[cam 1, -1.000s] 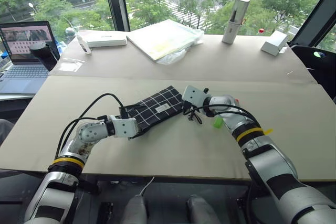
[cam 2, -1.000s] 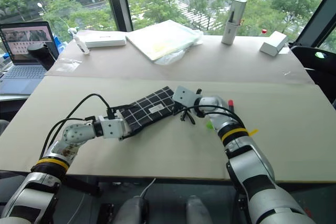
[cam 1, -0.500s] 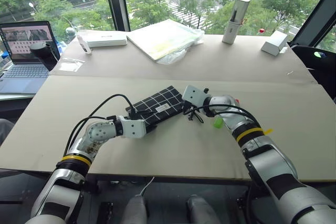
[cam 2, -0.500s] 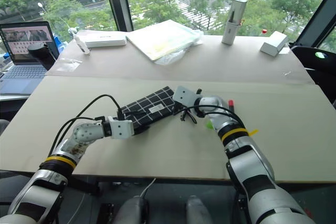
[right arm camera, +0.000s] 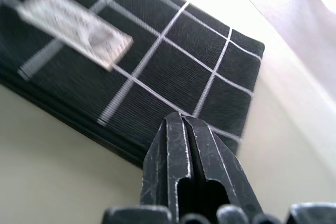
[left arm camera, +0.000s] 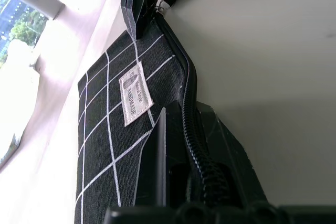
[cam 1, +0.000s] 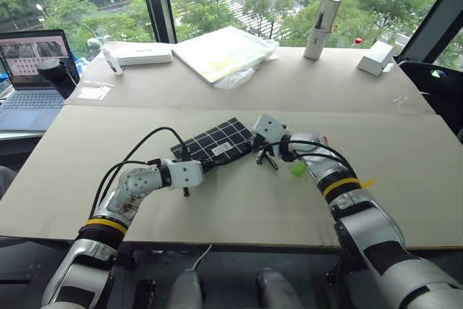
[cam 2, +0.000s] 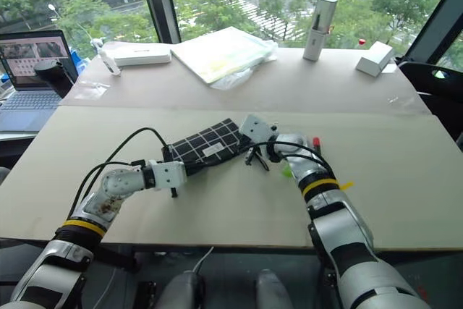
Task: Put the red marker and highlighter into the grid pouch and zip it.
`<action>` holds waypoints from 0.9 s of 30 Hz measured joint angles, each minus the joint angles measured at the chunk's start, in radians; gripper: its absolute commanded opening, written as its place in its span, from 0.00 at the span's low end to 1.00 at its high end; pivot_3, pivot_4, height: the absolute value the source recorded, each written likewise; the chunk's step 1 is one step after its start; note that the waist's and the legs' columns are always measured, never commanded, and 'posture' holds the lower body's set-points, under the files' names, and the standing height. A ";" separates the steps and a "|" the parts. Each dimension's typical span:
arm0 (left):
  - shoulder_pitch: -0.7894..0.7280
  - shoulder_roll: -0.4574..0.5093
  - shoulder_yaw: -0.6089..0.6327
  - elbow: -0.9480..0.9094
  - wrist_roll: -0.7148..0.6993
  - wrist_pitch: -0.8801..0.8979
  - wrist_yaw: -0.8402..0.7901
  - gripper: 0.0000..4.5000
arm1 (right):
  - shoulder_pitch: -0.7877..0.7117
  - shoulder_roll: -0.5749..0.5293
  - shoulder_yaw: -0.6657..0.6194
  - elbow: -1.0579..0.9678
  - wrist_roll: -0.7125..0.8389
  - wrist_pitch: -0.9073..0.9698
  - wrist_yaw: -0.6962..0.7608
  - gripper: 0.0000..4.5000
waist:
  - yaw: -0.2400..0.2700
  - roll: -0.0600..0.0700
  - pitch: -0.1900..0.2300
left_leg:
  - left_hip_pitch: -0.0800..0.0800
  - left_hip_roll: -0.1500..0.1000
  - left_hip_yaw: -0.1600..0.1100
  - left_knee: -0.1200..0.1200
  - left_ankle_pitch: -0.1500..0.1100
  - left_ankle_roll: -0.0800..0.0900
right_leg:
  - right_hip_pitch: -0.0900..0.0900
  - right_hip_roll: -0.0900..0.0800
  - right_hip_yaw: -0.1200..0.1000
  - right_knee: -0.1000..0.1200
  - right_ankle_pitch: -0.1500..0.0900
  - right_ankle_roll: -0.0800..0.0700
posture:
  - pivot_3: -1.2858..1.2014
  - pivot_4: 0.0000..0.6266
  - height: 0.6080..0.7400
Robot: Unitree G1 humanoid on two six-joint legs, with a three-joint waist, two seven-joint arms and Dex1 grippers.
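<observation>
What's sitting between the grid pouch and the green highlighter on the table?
In the left eye view, the right gripper and a black cord lie between the grid pouch and the highlighter.

I count one grid pouch point(cam 1: 215, 144), one highlighter point(cam 1: 299, 168) and one red marker point(cam 1: 323, 139) before me. Farther back sit one laptop point(cam 1: 30, 70), two white boxes point(cam 1: 139, 53) point(cam 1: 376, 58), one silver cylinder point(cam 1: 322, 27) and one plastic-wrapped packet point(cam 1: 224, 52).
</observation>
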 measured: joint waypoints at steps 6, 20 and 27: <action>0.047 -0.048 0.033 -0.066 -0.092 0.128 -0.006 0.00 | -0.039 -0.012 -0.195 -0.172 0.245 0.238 0.051 0.71 | 0.003 0.002 0.002 | -0.005 0.000 -0.003 0.000 0.000 0.000 | -0.002 0.000 -0.003 -0.001 0.000 0.000 | 0.52 0.24 1.00; 0.072 -0.085 0.090 -0.278 -0.259 0.392 -0.026 0.00 | 0.166 -0.240 -0.099 -0.369 0.168 0.313 0.058 0.71 | -0.003 0.003 0.003 | -0.019 -0.001 -0.005 0.000 0.001 -0.001 | -0.018 0.000 -0.003 0.001 0.000 0.000 | 0.52 0.24 1.00; 0.072 -0.085 0.090 -0.283 -0.260 0.406 -0.026 0.00 | 0.149 -0.212 -0.079 -0.406 0.152 0.310 0.025 0.71 | -0.012 0.003 0.003 | -0.019 -0.002 -0.007 0.000 0.001 -0.002 | -0.017 0.000 -0.004 0.000 0.000 0.000 | 0.52 0.24 1.00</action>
